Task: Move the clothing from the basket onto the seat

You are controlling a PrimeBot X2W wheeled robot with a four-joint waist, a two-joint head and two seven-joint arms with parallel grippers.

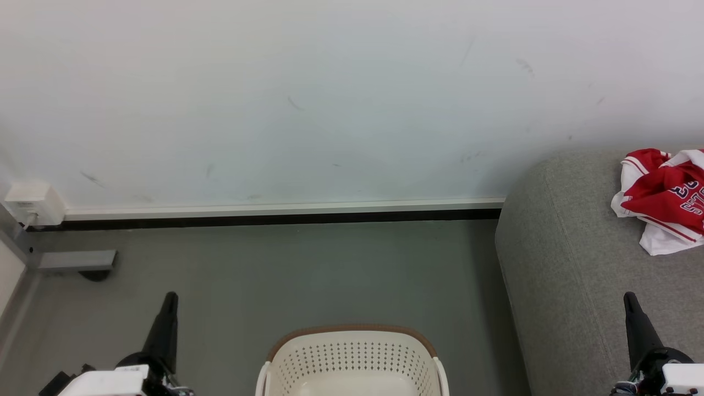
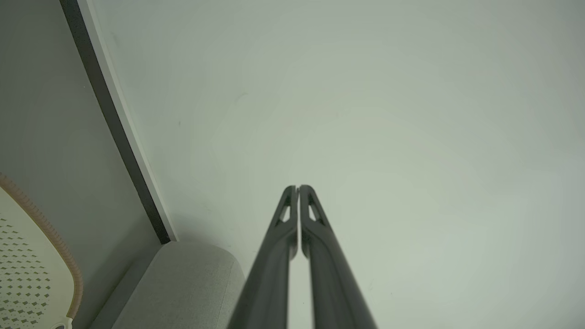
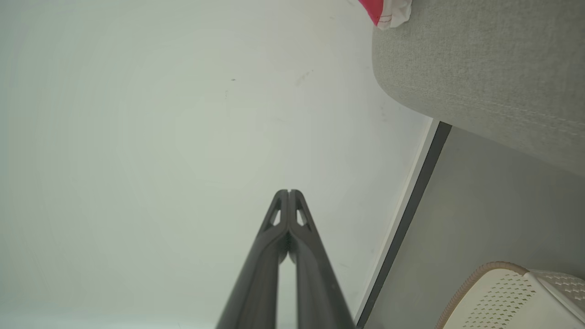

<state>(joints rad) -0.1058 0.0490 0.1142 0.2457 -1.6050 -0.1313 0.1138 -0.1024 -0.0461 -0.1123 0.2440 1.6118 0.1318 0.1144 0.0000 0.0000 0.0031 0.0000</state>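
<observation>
Left claw [image 1: 170, 298], lower left of frame: fingers shut tip to tip. Right claw [image 1: 629, 298], lower right: likewise closed. Basket [image 1: 352, 329] on the floor [image 1: 275, 275], bottom centre. Clothing [image 1: 663, 198] lies crumpled on the seat [image 1: 561, 264], right edge of frame.

We see only the far end of the basket [image 1: 352, 357]; the bottom edge cuts off the rest, hiding its floor. The jersey [image 1: 660, 199] runs past the right edge, lettering partly folded away, as does the sofa [image 1: 561, 264].
</observation>
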